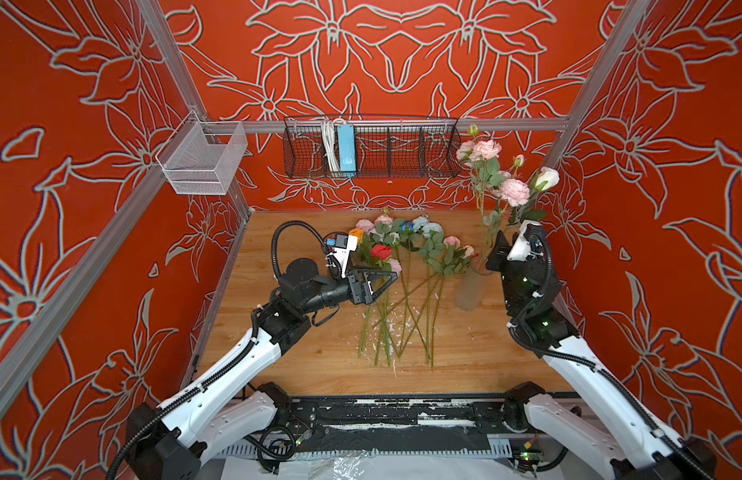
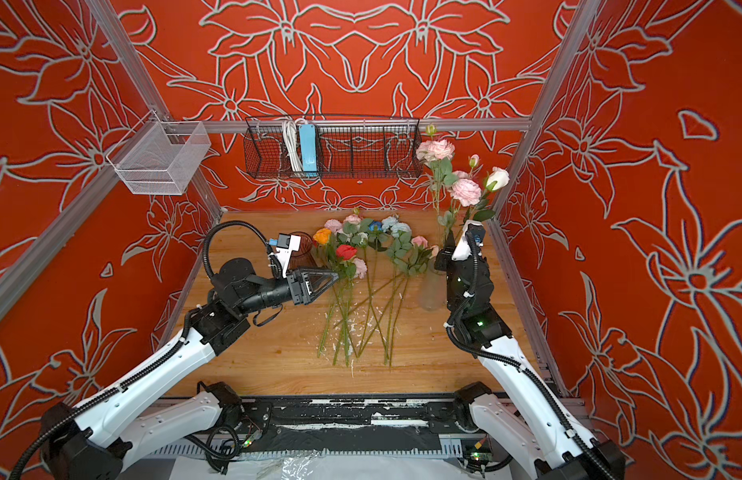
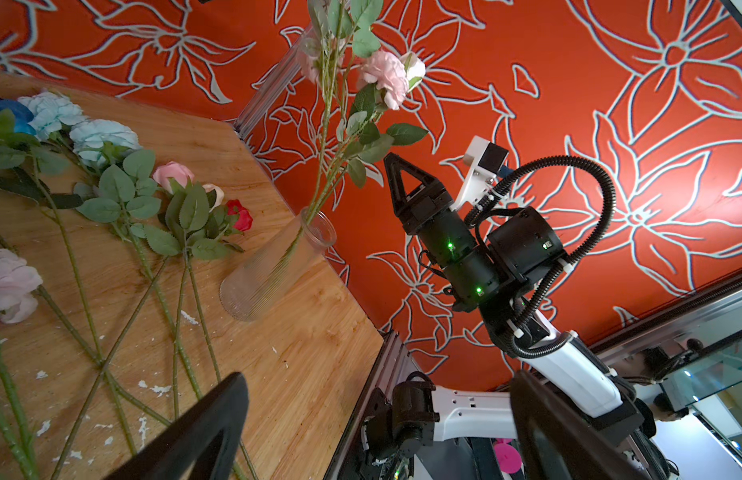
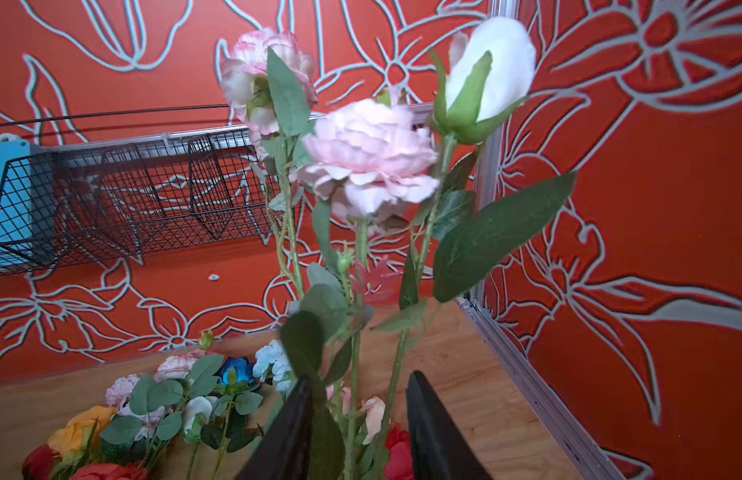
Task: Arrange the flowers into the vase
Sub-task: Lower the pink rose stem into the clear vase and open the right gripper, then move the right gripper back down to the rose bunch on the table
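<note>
A clear ribbed vase (image 1: 469,293) stands at the table's right side and looks tilted and blurred in the left wrist view (image 3: 273,270). Pink peonies (image 1: 513,192) and a white rose (image 1: 547,178) rise from it. My right gripper (image 4: 359,378) is open beside those stems, which show between its fingers without touching them; in a top view it (image 1: 502,241) sits just above the vase's mouth. Several flowers (image 1: 406,249) lie in the middle of the table, blooms to the back. My left gripper (image 1: 394,275) hangs wide open over their stems and holds nothing (image 3: 379,378).
A black wire basket (image 1: 371,149) holding a blue power strip hangs on the back rail, and a white mesh basket (image 1: 203,162) hangs at the left. A brownish glass vessel (image 2: 301,245) stands behind the left wrist camera. Metal frame rails edge the wooden table (image 1: 464,353).
</note>
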`<control>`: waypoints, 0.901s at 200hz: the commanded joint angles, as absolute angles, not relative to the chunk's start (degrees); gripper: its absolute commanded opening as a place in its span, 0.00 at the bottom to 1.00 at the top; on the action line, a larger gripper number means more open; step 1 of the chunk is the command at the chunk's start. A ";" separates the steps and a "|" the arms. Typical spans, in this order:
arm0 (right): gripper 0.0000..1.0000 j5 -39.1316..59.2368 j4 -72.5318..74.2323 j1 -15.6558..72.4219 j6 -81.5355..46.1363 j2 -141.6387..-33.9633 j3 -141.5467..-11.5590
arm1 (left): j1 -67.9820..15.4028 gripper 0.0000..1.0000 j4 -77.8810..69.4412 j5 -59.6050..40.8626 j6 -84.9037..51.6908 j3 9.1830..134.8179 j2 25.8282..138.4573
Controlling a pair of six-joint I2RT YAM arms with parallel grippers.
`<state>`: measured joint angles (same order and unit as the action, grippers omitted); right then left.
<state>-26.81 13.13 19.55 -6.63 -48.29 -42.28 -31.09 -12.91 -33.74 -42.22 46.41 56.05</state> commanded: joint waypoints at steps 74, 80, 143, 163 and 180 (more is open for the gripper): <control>0.38 -17.56 -6.11 20.66 -20.10 -40.98 -47.77 | -31.20 0.98 -11.51 -31.53 -40.25 48.65 55.10; 0.37 -16.68 -7.15 21.26 -22.00 -40.87 -46.99 | -31.25 0.98 -11.06 -30.58 -39.81 48.54 54.71; 0.29 -30.66 -6.74 38.99 -30.94 -53.26 -37.88 | -29.78 0.98 -8.09 -19.07 -38.66 46.57 51.11; 0.29 -30.54 -7.86 40.11 -33.49 -62.21 -39.66 | -29.05 0.98 -8.13 -18.63 -38.93 46.43 50.98; 0.30 -30.92 -10.64 40.28 -35.06 -69.66 -43.00 | -28.44 0.98 -8.24 -19.22 -39.46 46.45 51.31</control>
